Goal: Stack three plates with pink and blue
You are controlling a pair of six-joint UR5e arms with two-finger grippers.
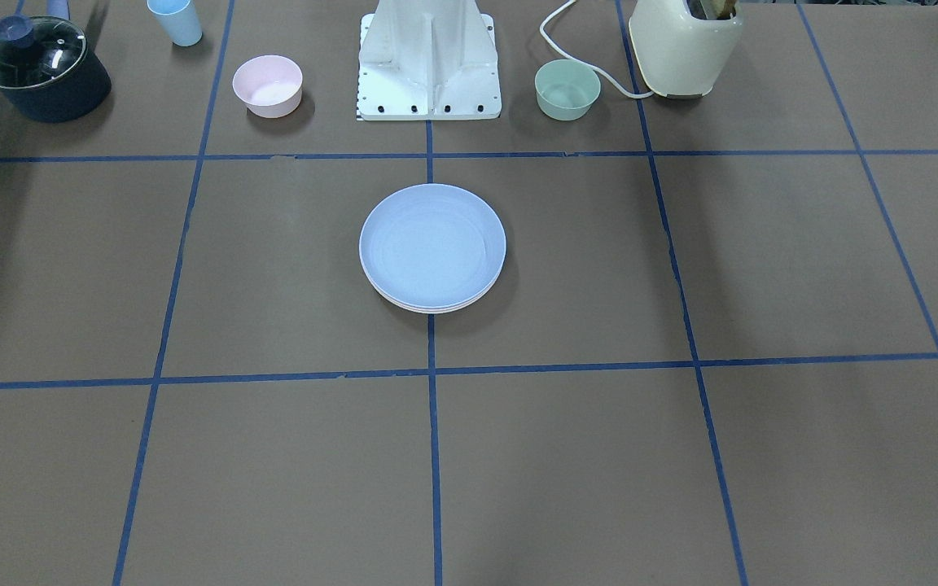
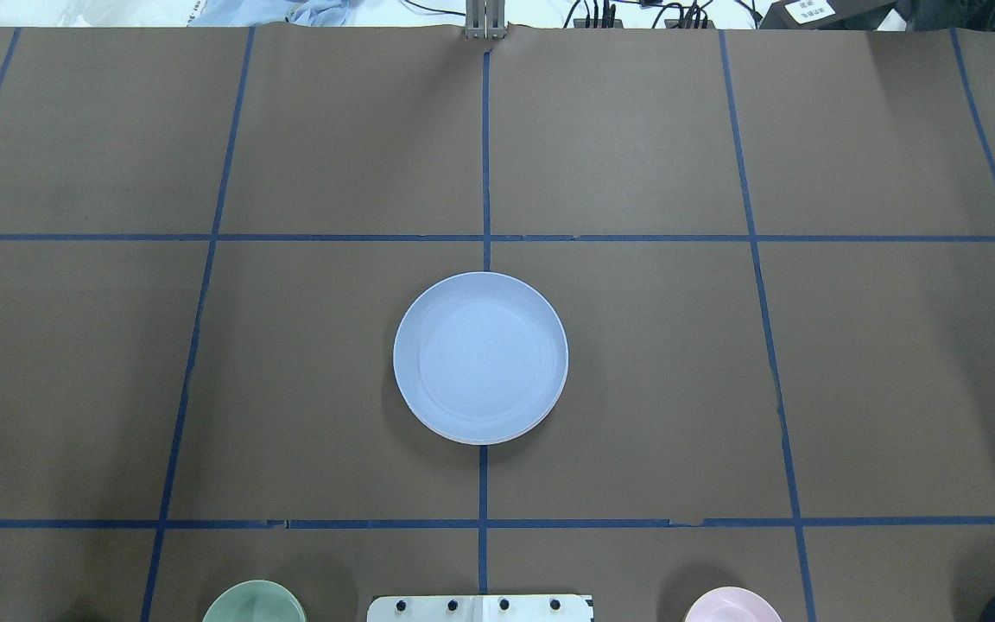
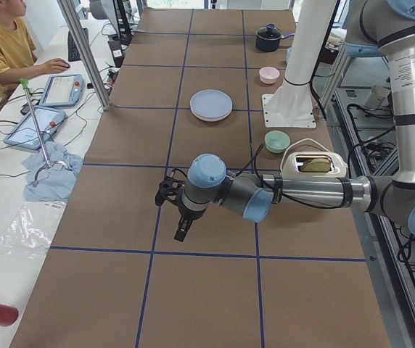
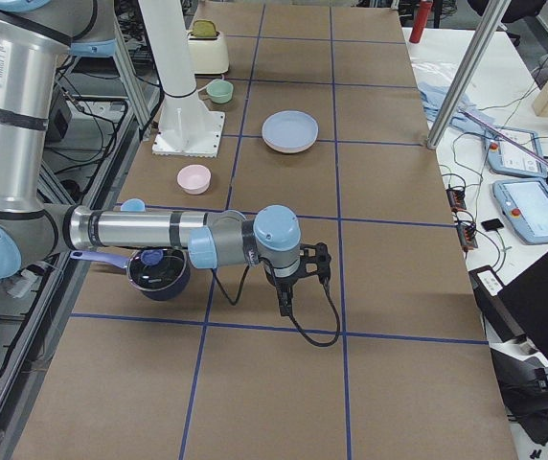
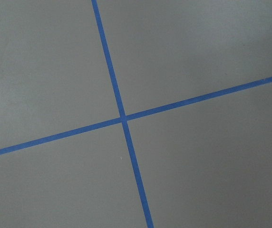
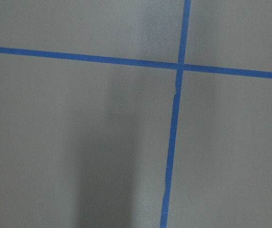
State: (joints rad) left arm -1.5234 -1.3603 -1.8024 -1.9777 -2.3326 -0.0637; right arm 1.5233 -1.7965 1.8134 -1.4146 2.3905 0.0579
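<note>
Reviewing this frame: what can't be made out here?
- Lower plates: the light blue plate covers them. Only thin rim slivers show in the front-facing view, so their colours and count are unclear.
- Left hand, right hand: seen only in the side views and small, so open or shut is unclear. The wrist views show only the table.
- Mint bowl, pink bowl: cut off by the overhead view's lower edge.

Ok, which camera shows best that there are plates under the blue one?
Exterior front-facing: pale rims of the lower plates peek out beneath the blue plate along its near edge. Overhead shows just a sliver; side views show them small; wrist cameras see only table.
</note>
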